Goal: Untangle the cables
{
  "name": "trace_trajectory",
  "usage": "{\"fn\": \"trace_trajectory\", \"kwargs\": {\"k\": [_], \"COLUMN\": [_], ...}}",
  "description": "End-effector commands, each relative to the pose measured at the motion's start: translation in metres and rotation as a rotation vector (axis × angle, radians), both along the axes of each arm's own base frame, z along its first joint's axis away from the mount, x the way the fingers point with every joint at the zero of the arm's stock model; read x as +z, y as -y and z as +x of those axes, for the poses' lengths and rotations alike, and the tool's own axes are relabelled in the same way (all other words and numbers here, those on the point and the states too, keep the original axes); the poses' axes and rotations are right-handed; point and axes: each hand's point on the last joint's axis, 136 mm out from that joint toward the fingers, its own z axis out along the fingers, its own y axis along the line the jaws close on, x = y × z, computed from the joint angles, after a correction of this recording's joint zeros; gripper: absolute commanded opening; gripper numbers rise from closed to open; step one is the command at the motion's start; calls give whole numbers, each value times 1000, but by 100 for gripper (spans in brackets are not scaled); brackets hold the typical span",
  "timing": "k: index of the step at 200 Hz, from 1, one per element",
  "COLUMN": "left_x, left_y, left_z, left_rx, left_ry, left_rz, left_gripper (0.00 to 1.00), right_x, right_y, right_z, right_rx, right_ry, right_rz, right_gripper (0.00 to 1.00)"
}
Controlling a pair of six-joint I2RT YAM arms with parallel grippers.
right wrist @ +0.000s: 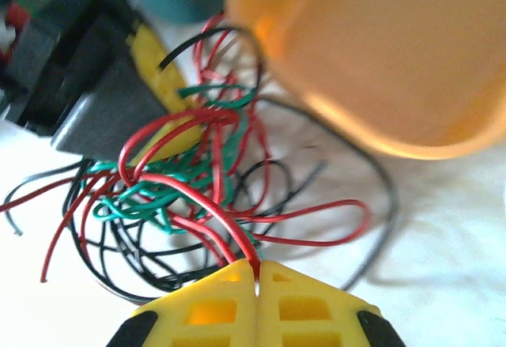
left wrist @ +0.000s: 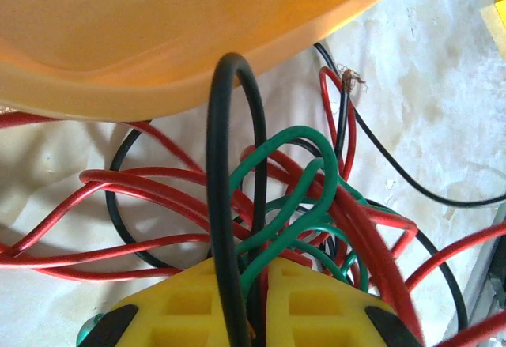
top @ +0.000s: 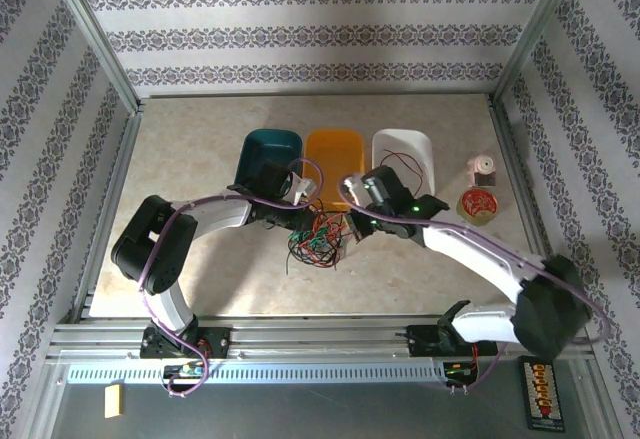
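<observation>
Cables [top: 315,242] sit in one tangled heap abt the middle of the counter [top: 190,139], just off the near rim of the orange tub [top: 334,154]. Red, green & black strands loop thru each other, w/ a few loose ends trailing toward the near edge.

Left jaws come in from the left side of the heap, clenched on a black strand. A green loop [left wrist: 304,165] runs into the same gap. Right jaws come in from the right side, clenched on a single red strand [right wrist: 207,205] that arches up out of the pile.

Orange tub is mid-row, btw a teal tub [top: 272,151] & a white tub [top: 405,149], all toward the far edge. A small reel [top: 478,204] sits near the right edge.
</observation>
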Motion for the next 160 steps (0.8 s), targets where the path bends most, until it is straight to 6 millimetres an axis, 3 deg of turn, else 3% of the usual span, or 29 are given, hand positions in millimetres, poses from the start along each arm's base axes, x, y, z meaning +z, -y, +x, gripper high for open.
{"fn": "trace_trajectory", "kwargs": {"k": [1,33,54,64,74,96,111,131,160], "left_x": [-14,-20,-19,-17,-15,-13,-15,-16,-17], "left_y": [-15,-21,-24,-22,-20,-16,-16,-16,-15], "left_z": [-3,-3,-4,-4,-5,-6,-7,-8,-9], "left_rx": [56,75,70,65,57,46,44,42,35], "left_ry": [-10,-9,-1,6,12,15,14,15,17], "left_rz": [74,107,126,122,115,108,111,118,117], "left_gripper": [4,4,4,4,4,4,4,4,4], "right_x": [27,57,73,76,74,40,14,-13,-37], "right_y": [47,100,121,104,79,19,-12,-30,-38], "right_z": [29,42,47,47,42,17,0,-8,-9], "right_rx": [-263,-497,-580,-476,-360,-106,-1,42,58], "right_ry": [152,261,289,259,208,23,-69,-147,-208], "right_rz": [-7,22,82,146,185,192,173,152,116], "right_gripper": [0,0,0,0,11,40,51,54,55]}}
